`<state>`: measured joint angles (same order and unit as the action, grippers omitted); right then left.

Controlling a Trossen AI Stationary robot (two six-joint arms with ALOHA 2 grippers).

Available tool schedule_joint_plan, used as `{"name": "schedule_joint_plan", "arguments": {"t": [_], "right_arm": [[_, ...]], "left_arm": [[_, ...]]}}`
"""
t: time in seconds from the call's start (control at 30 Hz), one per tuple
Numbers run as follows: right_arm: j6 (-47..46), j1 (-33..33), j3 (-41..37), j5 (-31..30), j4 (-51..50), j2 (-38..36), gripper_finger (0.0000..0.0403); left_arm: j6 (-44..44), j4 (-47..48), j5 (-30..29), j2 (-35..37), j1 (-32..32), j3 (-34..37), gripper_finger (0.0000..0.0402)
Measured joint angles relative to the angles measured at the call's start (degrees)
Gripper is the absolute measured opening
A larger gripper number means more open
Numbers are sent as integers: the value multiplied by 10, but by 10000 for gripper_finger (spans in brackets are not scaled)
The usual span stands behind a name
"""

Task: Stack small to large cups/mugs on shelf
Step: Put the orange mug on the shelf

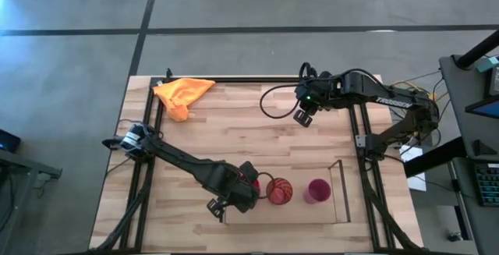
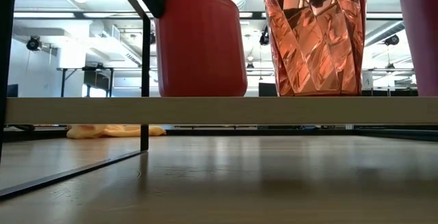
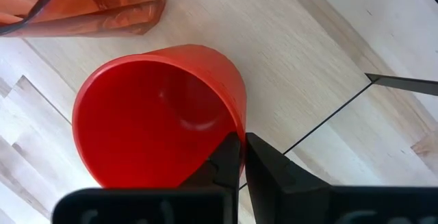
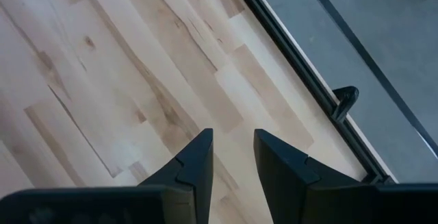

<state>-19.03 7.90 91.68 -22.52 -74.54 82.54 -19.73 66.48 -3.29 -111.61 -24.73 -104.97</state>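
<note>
The red mug point(image 3: 150, 114) stands on the light-wood shelf point(image 1: 304, 212), at its left end. My left gripper point(image 3: 241, 138) is over it and shut on its wall. To its right on the shelf stand the orange cup with dark lines point(image 1: 279, 191) and then the magenta tumbler point(image 1: 317, 190). In the low view the red mug point(image 2: 202, 46), the orange cup point(image 2: 315, 39) and the edge of the tumbler point(image 2: 421, 39) rest base-down on the shelf board point(image 2: 219, 109). My right gripper point(image 4: 233, 148) hovers open over bare table near the far right point(image 1: 304, 115). The mug's handle is hidden. My left gripper pinches the red mug's wall at the rim point(image 3: 236, 125), one finger point(image 3: 222, 159) inside the mug and one finger point(image 3: 274, 166) outside. It comes from above, pointing down. The mug is upright, its base point(image 2: 202, 94) level with the shelf board.
A yellow-orange cloth point(image 1: 183, 93) lies at the table's far left corner. Thin dark upright panels point(image 1: 341, 191) stand at the shelf's short ends. The black table frame point(image 1: 362, 154) runs along the right edge. Bare wood spreads across the table's middle point(image 1: 234, 130).
</note>
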Motion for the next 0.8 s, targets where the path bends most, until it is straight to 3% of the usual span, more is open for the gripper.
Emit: {"name": "schedule_joint_plan", "arguments": {"t": [0.2,0.53,0.8], "right_arm": [[0,0,0,0,0,0,100],[0,0,0,0,1,0,100],[0,0,0,0,1,0,100]], "left_arm": [[0,0,-1,0,0,0,3],[0,-3,-3,0,0,0,48],[0,2,-2,0,0,-4,50]]}}
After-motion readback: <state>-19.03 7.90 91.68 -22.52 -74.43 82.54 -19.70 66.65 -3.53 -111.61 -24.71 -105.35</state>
